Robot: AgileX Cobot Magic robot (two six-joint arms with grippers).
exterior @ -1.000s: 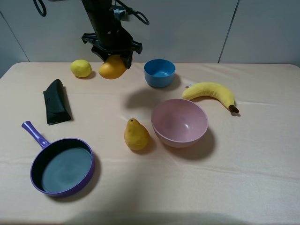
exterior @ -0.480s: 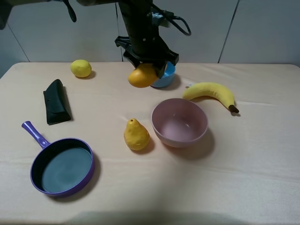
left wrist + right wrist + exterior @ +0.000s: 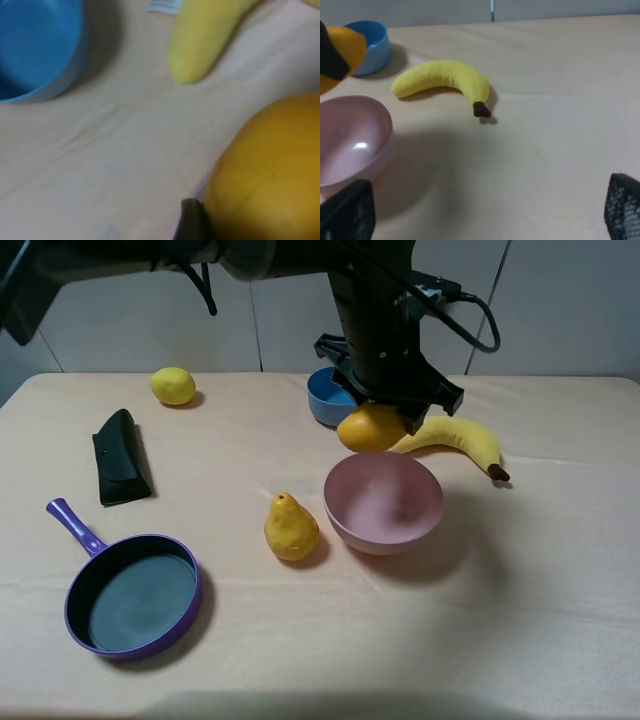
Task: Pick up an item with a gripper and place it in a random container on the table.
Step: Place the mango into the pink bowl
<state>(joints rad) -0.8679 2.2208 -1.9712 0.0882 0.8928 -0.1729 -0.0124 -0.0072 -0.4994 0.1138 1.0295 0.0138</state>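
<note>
Inspector: Claw (image 3: 392, 400), left arm: clenched on the mango (image 3: 372, 428), held in the air over the far rim of the pink bowl (image 3: 383, 532).
Supervisor: Risk?
Inspector: Mango appears nearer the rim than the centre. Released there, in my judgement it could strike the edge, tip the bowl, or roll off toward the banana (image 3: 455, 435) on the table (image 3: 520, 600).
Supervisor: Remedy?
Inspector: Centre it first, lower, then release.

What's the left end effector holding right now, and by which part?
The mango, clamped around its upper part by the left end effector.
</note>
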